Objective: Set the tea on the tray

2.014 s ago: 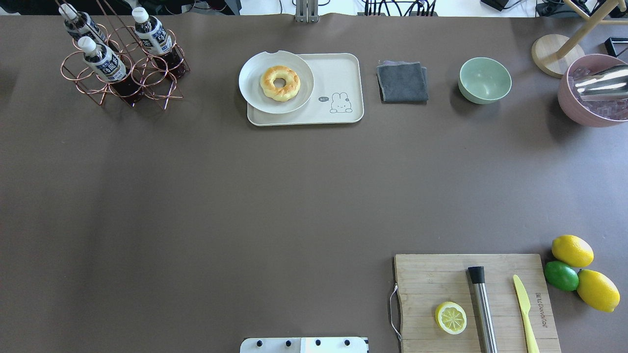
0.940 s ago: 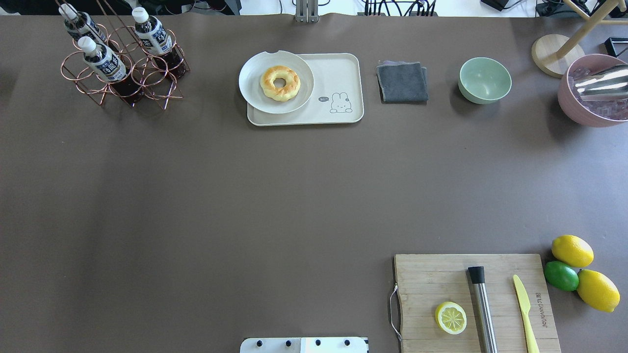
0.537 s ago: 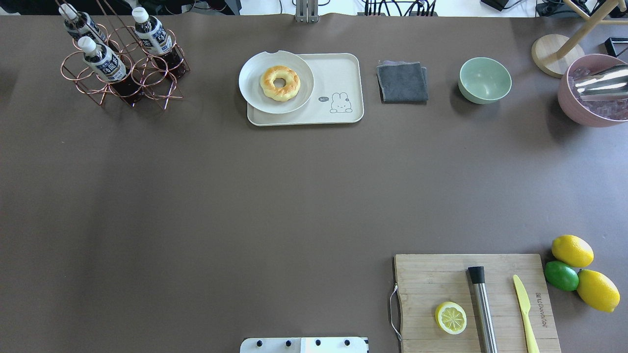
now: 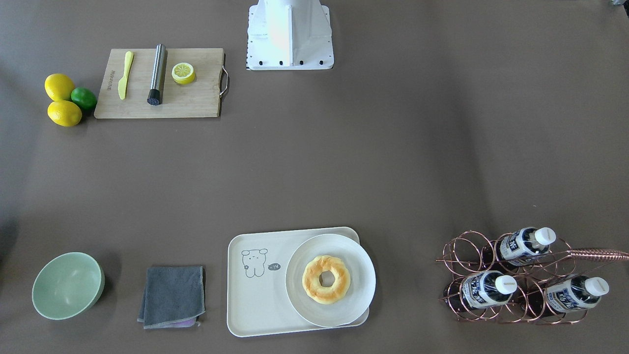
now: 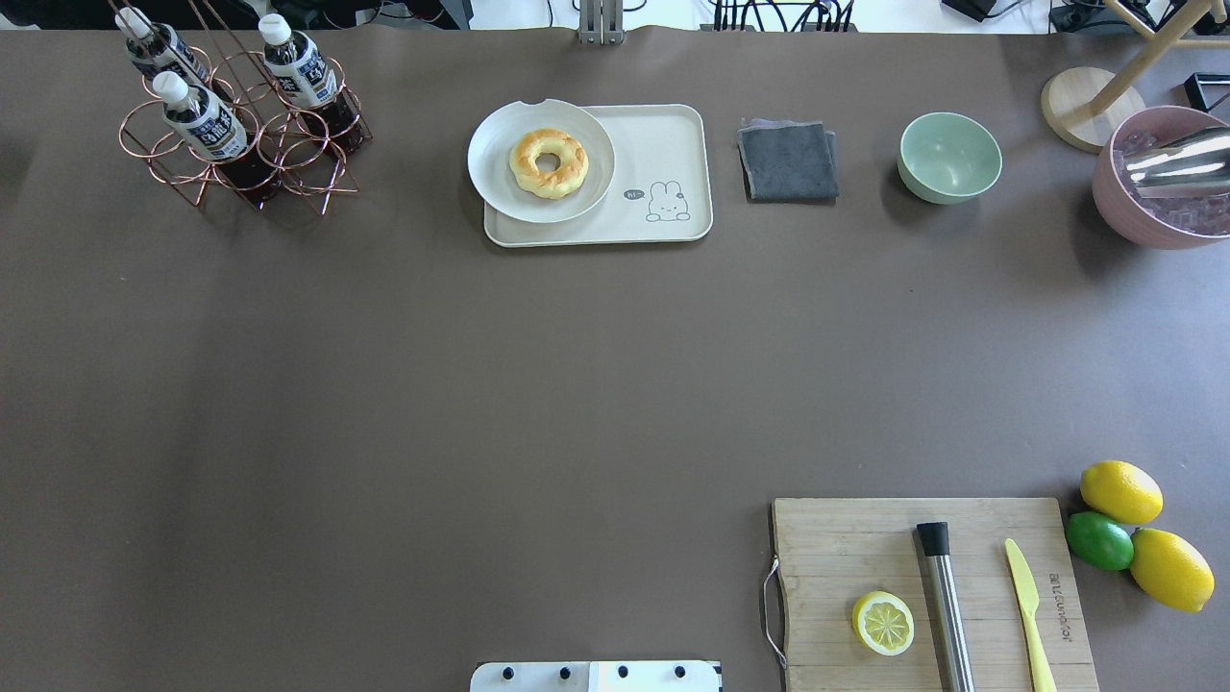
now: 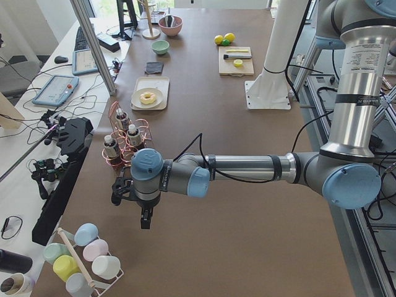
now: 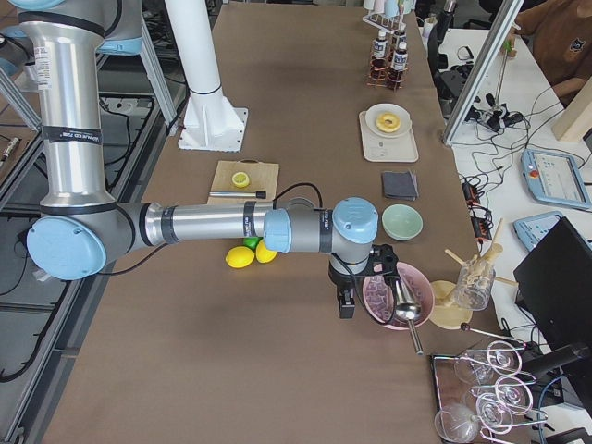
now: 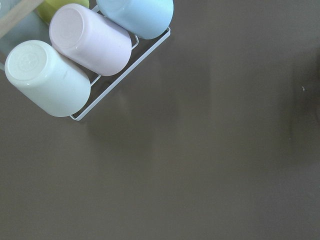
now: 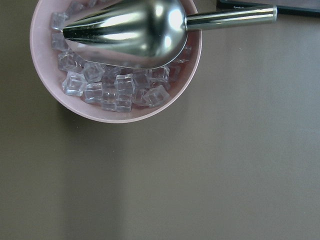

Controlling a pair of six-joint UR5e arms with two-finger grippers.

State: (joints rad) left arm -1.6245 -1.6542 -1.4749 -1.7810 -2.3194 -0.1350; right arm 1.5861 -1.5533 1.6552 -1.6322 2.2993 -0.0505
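Three alike tea bottles stand in a copper wire rack at the table's far left corner; they also show in the left side view as tea bottles. The cream tray with a cartoon drawing lies at the far middle, its right part bare. My left gripper hangs over the table past the rack, by a stand of cups. Beside a pink bowl, my right gripper hangs high. Both show only in side views, so I cannot tell if they are open or shut.
A white plate with a doughnut covers the tray's left part. A grey cloth, green bowl and pink ice bowl line the far edge. A cutting board and lemons lie near right. Pastel cups lie racked.
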